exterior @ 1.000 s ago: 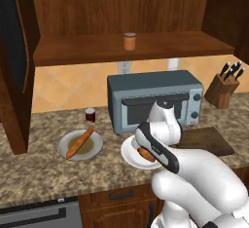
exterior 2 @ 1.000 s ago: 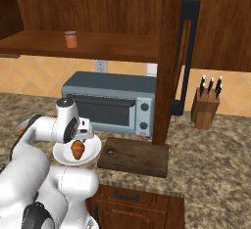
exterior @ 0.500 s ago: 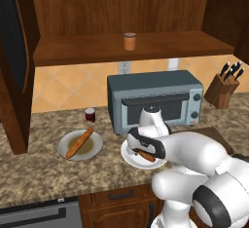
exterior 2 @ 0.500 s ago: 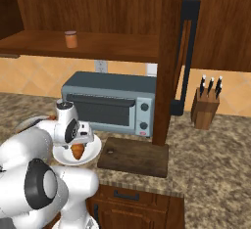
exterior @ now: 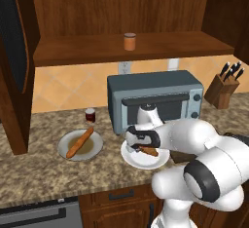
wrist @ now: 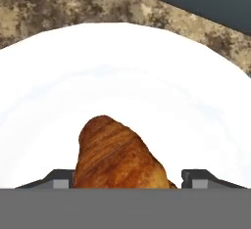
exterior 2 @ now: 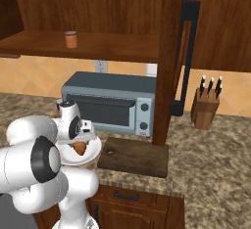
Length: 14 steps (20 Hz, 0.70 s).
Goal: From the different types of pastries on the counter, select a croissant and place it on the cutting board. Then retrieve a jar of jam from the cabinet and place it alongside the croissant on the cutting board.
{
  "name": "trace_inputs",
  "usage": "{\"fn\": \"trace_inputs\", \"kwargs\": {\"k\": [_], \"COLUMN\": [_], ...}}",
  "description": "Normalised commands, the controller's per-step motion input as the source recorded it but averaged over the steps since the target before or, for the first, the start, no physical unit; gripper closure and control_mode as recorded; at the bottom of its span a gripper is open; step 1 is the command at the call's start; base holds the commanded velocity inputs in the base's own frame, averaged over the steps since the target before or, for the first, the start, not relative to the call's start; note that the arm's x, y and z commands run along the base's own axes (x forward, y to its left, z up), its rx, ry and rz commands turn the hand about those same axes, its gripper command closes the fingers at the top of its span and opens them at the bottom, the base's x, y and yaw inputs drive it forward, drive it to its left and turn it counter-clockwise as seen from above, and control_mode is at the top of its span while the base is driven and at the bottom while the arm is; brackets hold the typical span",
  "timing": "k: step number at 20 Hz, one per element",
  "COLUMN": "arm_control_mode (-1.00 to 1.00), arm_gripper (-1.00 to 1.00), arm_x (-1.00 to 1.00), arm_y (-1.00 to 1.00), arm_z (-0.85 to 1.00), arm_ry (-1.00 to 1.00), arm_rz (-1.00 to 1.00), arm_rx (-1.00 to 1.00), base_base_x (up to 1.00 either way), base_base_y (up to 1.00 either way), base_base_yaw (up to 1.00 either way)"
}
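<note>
The round white plate [wrist: 206, 105] carries the croissant [wrist: 117, 157], ridged, golden-brown and tapering to a blunt tip. The end effector [wrist: 126, 178] straddles it, a dark fingertip [wrist: 59, 178] on each side; whether they press the pastry I cannot tell. Another plate [exterior: 97, 146] on the speckled tabletop [exterior: 34, 173] holds the long baguette [exterior: 80, 142]. The orange jar of jam [exterior: 129, 41] stands on the cabinet [exterior: 87, 51] shelf.

croissant [wrist: 117, 157] on plate [wrist: 147, 91], cutting board [exterior 2: 135, 155] right, toaster oven [exterior: 155, 98] behind
</note>
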Motion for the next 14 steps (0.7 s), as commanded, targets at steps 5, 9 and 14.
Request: {"fn": "trace_inputs", "kwargs": {"k": [5, 9, 14], "arm_control_mode": [-1.0, -1.0, -1.0], "arm_gripper": [1.0, 1.0, 1.0], "arm_x": [-0.39, -0.42, -0.13], "arm_y": [-0.42, -0.67, -0.52], "arm_z": [0.18, 0.39, 0.31], "arm_ry": [0.04, 0.1, 0.13], "arm_rz": [0.0, -0.03, -0.05], "arm_rx": [0.12, 0.1, 0.01], "base_base_x": [0.0, 0.0, 0.0], "base_base_y": [0.0, 0.0, 0.0], "base_base_yaw": [0.0, 0.0, 0.0]}}
